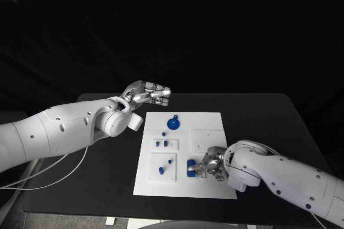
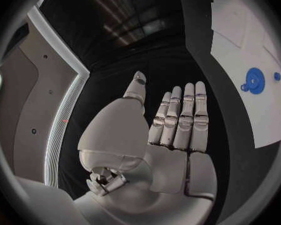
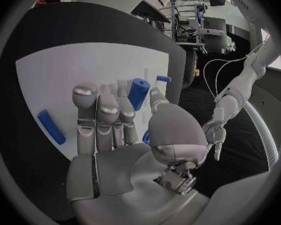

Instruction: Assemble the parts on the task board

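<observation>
The white task board point(image 1: 188, 154) lies in the middle of the black table point(image 1: 107, 179), and by the look of it the assembly is only partly done. A round blue disc with a small tab point(image 1: 173, 122) sits flat near the board's upper edge. Below it, small blue pegs point(image 1: 164, 143) stand in a raised square block toward the board's left side, and more stand in a second block point(image 1: 162, 168) lower down. The square plate point(image 1: 209, 138) on the board's right side looks bare, so I judge work remains there.

The right hand point(image 1: 210, 168) is low at the board's lower right, its fingers curled near a blue cylinder point(image 3: 138, 93). A second blue cylinder point(image 3: 51, 126) lies loose on the board just beside the hand, seemingly not yet placed.

The left hand point(image 1: 147, 94) hangs off the board, above its upper left corner. Its fingers are straight and pressed side by side, holding nothing.
</observation>
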You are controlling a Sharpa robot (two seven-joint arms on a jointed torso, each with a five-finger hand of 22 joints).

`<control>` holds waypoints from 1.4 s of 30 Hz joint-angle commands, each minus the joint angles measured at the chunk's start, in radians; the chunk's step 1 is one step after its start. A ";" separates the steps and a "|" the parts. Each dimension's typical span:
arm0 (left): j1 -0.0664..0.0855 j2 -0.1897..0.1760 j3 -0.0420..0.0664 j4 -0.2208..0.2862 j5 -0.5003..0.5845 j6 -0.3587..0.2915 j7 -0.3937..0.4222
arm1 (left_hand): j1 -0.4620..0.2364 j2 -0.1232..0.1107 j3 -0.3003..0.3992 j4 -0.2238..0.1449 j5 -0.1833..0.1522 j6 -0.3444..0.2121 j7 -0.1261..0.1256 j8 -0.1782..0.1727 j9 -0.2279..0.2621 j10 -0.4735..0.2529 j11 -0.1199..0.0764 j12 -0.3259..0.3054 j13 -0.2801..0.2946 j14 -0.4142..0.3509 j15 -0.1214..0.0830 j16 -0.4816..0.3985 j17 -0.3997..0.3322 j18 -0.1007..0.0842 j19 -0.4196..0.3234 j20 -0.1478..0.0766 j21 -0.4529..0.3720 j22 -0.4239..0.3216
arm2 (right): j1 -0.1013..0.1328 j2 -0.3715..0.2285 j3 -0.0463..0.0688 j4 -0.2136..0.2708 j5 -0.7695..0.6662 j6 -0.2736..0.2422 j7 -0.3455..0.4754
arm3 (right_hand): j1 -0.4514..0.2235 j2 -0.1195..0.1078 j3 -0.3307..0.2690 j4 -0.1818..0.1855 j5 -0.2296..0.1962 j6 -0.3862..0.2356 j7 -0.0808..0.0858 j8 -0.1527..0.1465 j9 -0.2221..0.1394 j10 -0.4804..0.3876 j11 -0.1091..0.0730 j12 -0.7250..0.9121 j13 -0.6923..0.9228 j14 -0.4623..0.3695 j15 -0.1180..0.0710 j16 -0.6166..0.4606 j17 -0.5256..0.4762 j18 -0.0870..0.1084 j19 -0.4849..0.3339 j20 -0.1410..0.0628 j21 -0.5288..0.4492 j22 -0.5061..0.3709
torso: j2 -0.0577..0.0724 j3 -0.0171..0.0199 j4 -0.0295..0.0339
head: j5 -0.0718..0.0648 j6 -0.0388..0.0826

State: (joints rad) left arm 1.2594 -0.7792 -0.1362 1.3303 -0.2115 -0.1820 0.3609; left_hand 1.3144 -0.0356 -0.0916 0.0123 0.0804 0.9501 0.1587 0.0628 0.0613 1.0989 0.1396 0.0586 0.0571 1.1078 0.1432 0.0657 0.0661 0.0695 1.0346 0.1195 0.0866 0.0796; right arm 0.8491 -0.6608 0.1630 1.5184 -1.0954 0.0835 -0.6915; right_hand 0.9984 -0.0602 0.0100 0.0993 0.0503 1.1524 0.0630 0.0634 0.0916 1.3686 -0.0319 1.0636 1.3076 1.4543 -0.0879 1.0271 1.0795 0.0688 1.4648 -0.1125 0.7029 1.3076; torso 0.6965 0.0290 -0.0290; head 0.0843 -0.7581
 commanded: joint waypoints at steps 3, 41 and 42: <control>0.000 0.000 0.001 0.001 -0.003 0.013 0.003 | -0.003 -0.009 -0.002 0.006 0.001 -0.007 0.001 -0.002 -0.001 -0.005 0.002 0.003 0.002 -0.009 -0.002 -0.004 0.001 0.002 0.000 0.009 -0.002 -0.001 | -0.007 -0.012 -0.005 0.025 -0.004 0.044 -0.029 | -0.001 0.007 0.000 0.002 -0.002 -0.002 0.000 0.002 0.002 0.000 0.003 -0.006 0.025 0.004 -0.006 -0.002 0.002 0.000 0.055 -0.005 -0.005 0.075 | 0.000 0.0009 -0.0004 | -0.001 0.001; 0.000 -0.002 0.001 -0.007 0.011 0.017 -0.009 | -0.003 -0.007 0.000 0.010 0.002 -0.004 0.001 -0.002 -0.001 -0.005 0.002 0.003 0.001 -0.008 -0.002 -0.004 0.001 0.003 0.000 0.009 -0.003 -0.001 | -0.010 -0.077 0.012 0.138 -0.160 0.062 0.115 | 0.171 -0.039 0.143 -0.150 0.396 0.127 -0.053 0.004 0.163 0.021 -0.028 0.023 0.032 0.007 -0.022 0.011 0.010 -0.013 0.056 -0.018 0.021 0.080 | 0.000 -0.0009 0.0013 | -0.006 -0.001; 0.000 -0.002 0.001 -0.007 0.011 0.018 -0.009 | -0.003 -0.007 0.000 0.010 0.002 -0.004 0.001 -0.002 -0.001 -0.005 0.002 0.003 0.001 -0.008 -0.002 -0.004 0.001 0.003 0.000 0.009 -0.003 -0.001 | -0.011 -0.075 0.012 0.137 -0.162 0.061 0.112 | 0.163 -0.036 0.146 -0.159 0.403 0.116 -0.056 0.000 0.224 0.022 -0.029 0.021 0.033 0.007 -0.024 0.011 0.010 -0.019 0.056 -0.023 0.021 0.080 | 0.000 -0.0011 0.0014 | -0.006 -0.002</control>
State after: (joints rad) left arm 1.2594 -0.7823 -0.1362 1.3220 -0.2073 -0.1800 0.3481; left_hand 1.3144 -0.0356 -0.0911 0.0172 0.0804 0.9501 0.1587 0.0628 0.0612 1.0989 0.1396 0.0586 0.0571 1.1078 0.1432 0.0657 0.0661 0.0695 1.0345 0.1195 0.0866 0.0798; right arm 0.8407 -0.7377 0.1754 1.6548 -1.2096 0.1241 -0.6033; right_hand 1.1665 -0.1000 0.1565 -0.0556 0.4479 1.2717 0.0125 0.0617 0.2980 1.3911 -0.0543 1.0802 1.3076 1.4594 -0.1040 1.0357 1.0898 0.0687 1.4649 -0.1305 0.7209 1.3074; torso 0.6970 0.0286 -0.0284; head 0.0778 -0.7590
